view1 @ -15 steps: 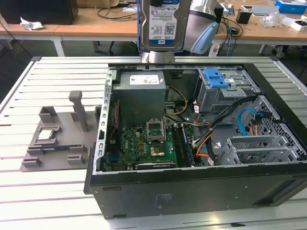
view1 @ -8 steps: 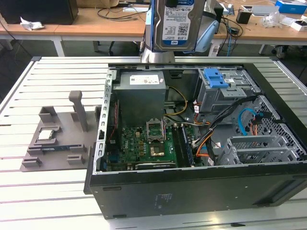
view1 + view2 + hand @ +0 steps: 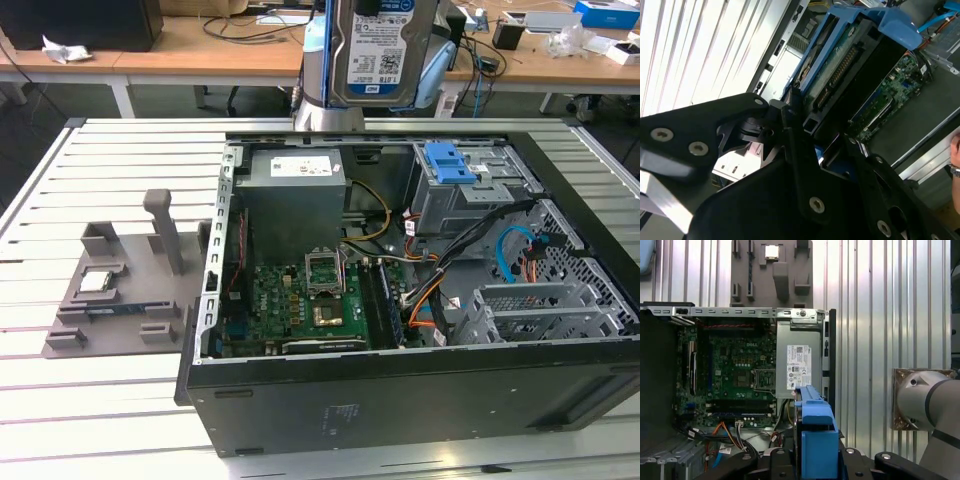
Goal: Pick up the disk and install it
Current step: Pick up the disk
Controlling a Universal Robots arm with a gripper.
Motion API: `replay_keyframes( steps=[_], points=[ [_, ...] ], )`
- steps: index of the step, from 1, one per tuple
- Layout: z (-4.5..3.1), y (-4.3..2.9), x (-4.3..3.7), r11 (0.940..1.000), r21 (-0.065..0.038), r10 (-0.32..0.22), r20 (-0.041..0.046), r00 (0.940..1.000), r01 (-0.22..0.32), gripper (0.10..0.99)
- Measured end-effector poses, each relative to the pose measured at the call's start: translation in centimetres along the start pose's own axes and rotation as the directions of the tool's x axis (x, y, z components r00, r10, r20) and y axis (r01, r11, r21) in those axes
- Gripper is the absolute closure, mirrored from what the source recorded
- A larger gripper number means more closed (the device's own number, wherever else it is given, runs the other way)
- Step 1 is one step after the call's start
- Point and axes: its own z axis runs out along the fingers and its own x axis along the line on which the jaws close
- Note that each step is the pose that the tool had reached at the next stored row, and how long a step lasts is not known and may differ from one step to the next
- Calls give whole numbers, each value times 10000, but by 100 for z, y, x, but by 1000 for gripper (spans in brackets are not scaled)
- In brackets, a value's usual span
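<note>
Since the disk (image 3: pixel 380 60) hangs high above the open computer case (image 3: pixel 400 405) in the exterior view, well clear of the counter (image 3: pixel 100 400), we judge the pick-up half of the job done. In the second wrist view the end effector (image 3: pixel 822 150) is pinching the disk by one end. Its black fingers (image 3: pixel 795 150) press against the blue carrier frame, and the connector edge faces the camera.

The install half is not yet done, because the disk touches nothing inside the case. The grey drive bay (image 3: pixel 455 190) with its blue plastic top sits inside the case toward the exterior view's right, and the disk hangs above it and well apart from it. On the counter at the exterior view's left, a grey holder (image 3: pixel 120 290) carries a small square chip (image 3: pixel 97 282), well apart from the end effector.
</note>
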Motion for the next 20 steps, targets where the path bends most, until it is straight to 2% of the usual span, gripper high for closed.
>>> replay_keyframes(
  steps=[3,6,12,20],
  points=[
    [0,-1,8,10000,0,-2,1,10000,2,722],
    [-2,1,62,10000,-1,-1,-1,10000,1,722],
    [-5,4,275,10000,0,-1,0,10000,1,722],
    [-9,8,484,10000,0,0,-6,10000,0,722]
  ],
)
